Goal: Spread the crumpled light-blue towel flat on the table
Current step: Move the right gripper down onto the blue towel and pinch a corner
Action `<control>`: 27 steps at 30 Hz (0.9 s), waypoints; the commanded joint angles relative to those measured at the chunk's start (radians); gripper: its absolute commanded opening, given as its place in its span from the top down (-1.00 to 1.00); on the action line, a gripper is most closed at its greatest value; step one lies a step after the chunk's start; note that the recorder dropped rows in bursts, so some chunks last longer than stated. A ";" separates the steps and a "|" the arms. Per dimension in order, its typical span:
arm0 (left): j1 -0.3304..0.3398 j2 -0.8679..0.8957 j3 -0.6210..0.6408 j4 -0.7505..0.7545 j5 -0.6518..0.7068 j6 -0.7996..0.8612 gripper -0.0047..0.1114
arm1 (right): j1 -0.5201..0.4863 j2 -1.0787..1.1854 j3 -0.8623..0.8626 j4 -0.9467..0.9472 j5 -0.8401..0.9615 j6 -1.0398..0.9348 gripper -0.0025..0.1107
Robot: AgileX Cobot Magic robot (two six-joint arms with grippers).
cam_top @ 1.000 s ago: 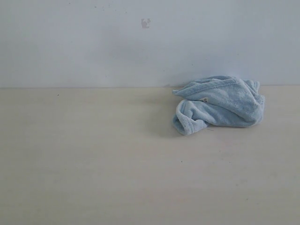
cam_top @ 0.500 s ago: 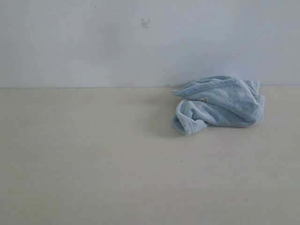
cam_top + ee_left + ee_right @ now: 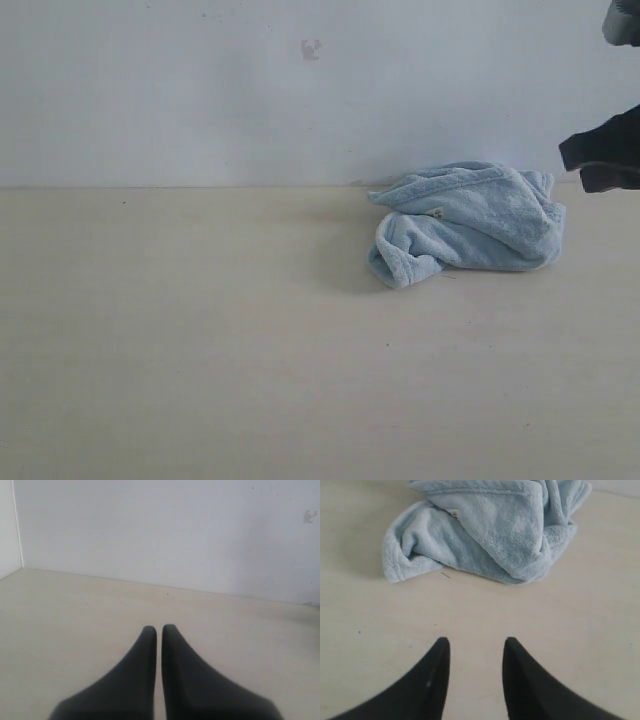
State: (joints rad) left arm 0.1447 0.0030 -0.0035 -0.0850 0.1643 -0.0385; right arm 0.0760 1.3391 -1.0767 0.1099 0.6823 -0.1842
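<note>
The light-blue towel point(image 3: 468, 222) lies crumpled in a heap on the cream table point(image 3: 200, 340), at the back right near the wall. Its small white label point(image 3: 437, 212) shows on a fold. In the right wrist view the towel point(image 3: 485, 530) lies a short way ahead of my right gripper point(image 3: 475, 646), which is open with only bare table between its fingers. A dark part of the right arm point(image 3: 605, 152) shows at the right edge of the exterior view, above and beside the towel. My left gripper point(image 3: 159, 630) is shut and empty over bare table; it does not show in the exterior view.
A white wall point(image 3: 300, 90) rises along the table's far edge, with a small mark point(image 3: 311, 49) on it. In the left wrist view a side wall point(image 3: 7, 525) meets the table at a corner.
The right arm has come into the exterior view at the right edge. The towel has not moved.
</note>
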 commanded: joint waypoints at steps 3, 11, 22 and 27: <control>-0.003 -0.003 0.004 0.000 -0.007 0.000 0.85 | -0.171 0.237 -0.149 0.331 0.064 -0.244 0.30; -0.003 -0.003 0.004 0.000 -0.007 0.000 0.85 | -0.185 0.551 -0.406 0.398 0.066 -0.341 -0.19; -0.003 -0.003 0.004 0.000 -0.007 0.000 0.85 | -0.181 0.917 -0.817 0.409 0.030 -0.354 -0.19; -0.003 -0.003 0.004 0.000 -0.007 0.000 0.85 | -0.181 1.029 -0.903 0.411 0.040 -0.357 -0.19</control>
State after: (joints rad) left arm 0.1447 0.0030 -0.0035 -0.0850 0.1643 -0.0385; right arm -0.1023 2.3209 -1.9429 0.5188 0.7160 -0.5299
